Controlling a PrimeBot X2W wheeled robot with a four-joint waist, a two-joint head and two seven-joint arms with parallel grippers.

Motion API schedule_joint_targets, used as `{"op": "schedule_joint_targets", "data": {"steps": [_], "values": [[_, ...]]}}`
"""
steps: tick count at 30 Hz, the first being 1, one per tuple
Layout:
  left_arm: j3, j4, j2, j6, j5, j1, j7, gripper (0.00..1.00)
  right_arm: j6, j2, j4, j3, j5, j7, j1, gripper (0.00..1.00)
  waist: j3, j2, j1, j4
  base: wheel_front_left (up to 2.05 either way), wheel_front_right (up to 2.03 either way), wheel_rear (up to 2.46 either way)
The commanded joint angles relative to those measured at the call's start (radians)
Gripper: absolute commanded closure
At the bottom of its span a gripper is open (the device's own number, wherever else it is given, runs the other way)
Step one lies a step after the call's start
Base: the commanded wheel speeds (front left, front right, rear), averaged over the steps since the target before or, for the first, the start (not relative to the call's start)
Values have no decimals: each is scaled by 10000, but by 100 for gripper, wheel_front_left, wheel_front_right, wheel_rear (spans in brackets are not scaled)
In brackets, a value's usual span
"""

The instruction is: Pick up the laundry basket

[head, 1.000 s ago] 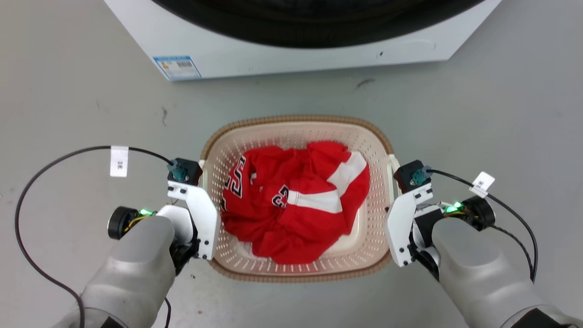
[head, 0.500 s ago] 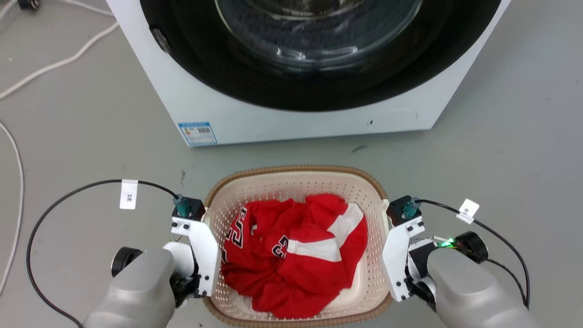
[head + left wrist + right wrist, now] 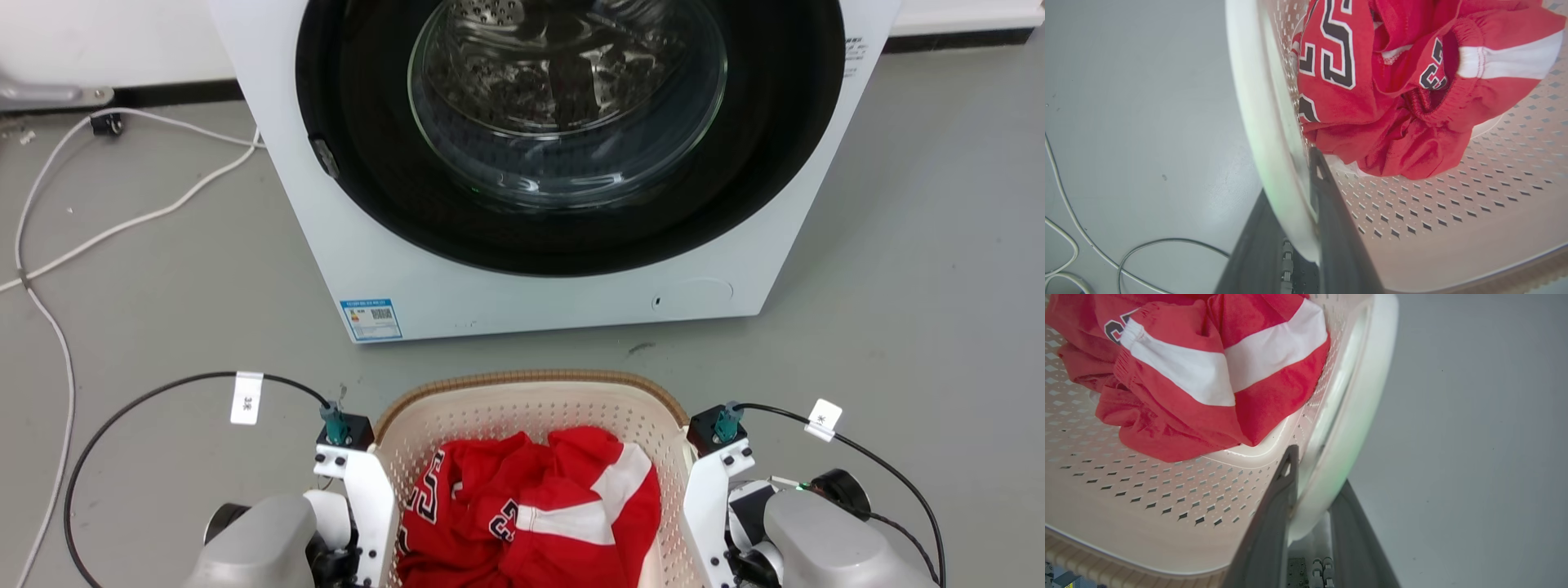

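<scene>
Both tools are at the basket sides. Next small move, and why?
Probably a slow, level lift with both arms together: the left tool and right tool each clamp one side of the laundry basket, and the red jersey lies loose inside.

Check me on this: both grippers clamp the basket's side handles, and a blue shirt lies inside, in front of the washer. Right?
Not quite: the shirt is red and white, not blue, as the head view shows. The rest holds: left gripper and right gripper each clamp a handle of the basket before the washer.
</scene>
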Motion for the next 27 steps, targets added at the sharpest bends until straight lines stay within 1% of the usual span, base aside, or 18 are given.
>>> {"op": "schedule_joint_targets", "data": {"steps": [1,13,27], "values": [[-97,-96,-22,-39,-76,200,52,100,24,-8,-127,161,115,32,105,100,-220,-1,2,-10,0,0,0],[-545,-160,30,-40,-597,458,235,100,25,-197,-229,1055,950,368,206,100,-705,-1,2,-36,0,0,0],[-945,-44,-5,-40,-1015,494,135,100,25,-269,-31,1810,1620,243,176,100,-838,-1,2,-1,0,0,0]]}}
